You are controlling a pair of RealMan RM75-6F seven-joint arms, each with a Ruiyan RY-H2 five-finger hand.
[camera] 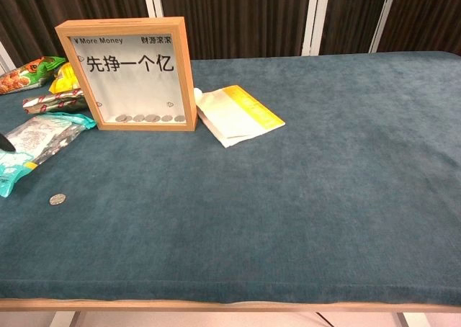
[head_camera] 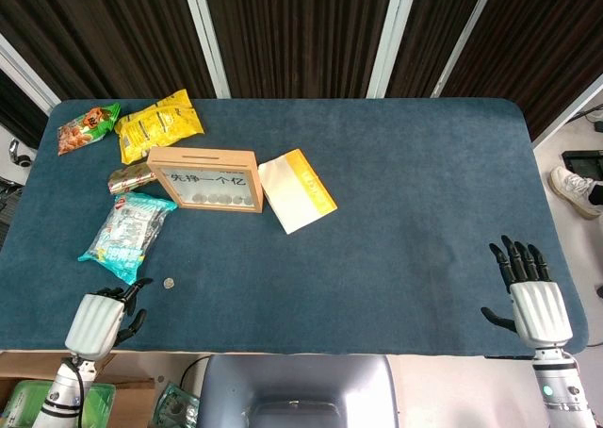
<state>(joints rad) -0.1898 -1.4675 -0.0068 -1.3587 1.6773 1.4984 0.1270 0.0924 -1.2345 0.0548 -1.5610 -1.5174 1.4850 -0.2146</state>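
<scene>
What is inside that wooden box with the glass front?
A row of coins lies along the bottom of the wooden box, behind the glass. Above them it looks empty.

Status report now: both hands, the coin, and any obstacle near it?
Left hand open, near coin, not touching. Right hand open, far from it. Coin flat on cloth, teal snack bag just beside it.

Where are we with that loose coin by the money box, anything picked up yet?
Done: several coins already lie inside the wooden money box. In hand: nothing; the left hand hovers near the loose coin on the table, empty, beside the teal snack bag. The right hand is open at the near right edge. Left: the coin is not yet grasped.
</scene>
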